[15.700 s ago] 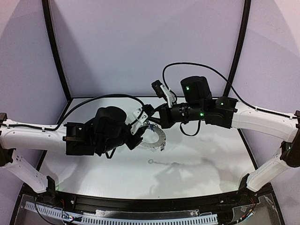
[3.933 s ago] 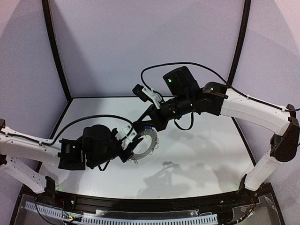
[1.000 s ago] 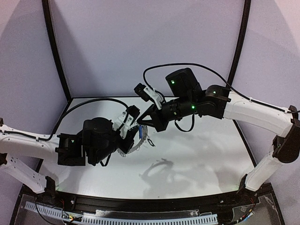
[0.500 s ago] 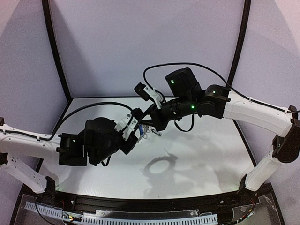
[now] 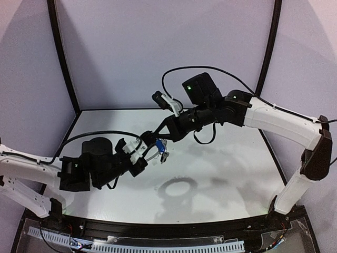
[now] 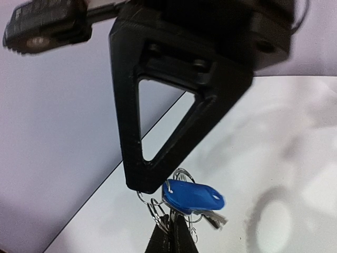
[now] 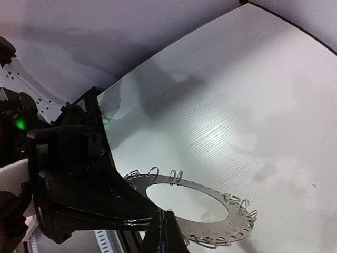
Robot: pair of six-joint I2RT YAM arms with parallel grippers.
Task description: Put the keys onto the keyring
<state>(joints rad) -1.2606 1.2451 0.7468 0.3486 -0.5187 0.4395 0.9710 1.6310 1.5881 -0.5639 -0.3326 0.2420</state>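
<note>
Both grippers meet in the air over the middle of the table. The keyring (image 7: 247, 224), a flat silvery annulus with wire loops on its rim, hangs roughly level between them. My left gripper (image 5: 151, 152) is shut on its edge among the wire loops (image 6: 152, 211). My right gripper (image 5: 158, 140) comes down from above and is shut, its tip at the ring's inner rim (image 7: 166, 232). A sliver of blue shows between its fingers. The key's blue tag (image 6: 192, 196) sticks out sideways beside that tip, its silver blade (image 6: 213, 217) behind it. The blue tag (image 5: 158, 145) also shows from above.
The white table (image 5: 237, 174) lies below, with the keyring's round shadow (image 5: 176, 187) on it. Black frame posts (image 5: 63, 58) and lilac walls enclose the back and sides. A black cable (image 5: 210, 71) loops over the right arm.
My left gripper has closed. Its arm has drawn back to the left and lower. The right arm has reached further left, and the ring now hangs almost edge-on to the top camera.
</note>
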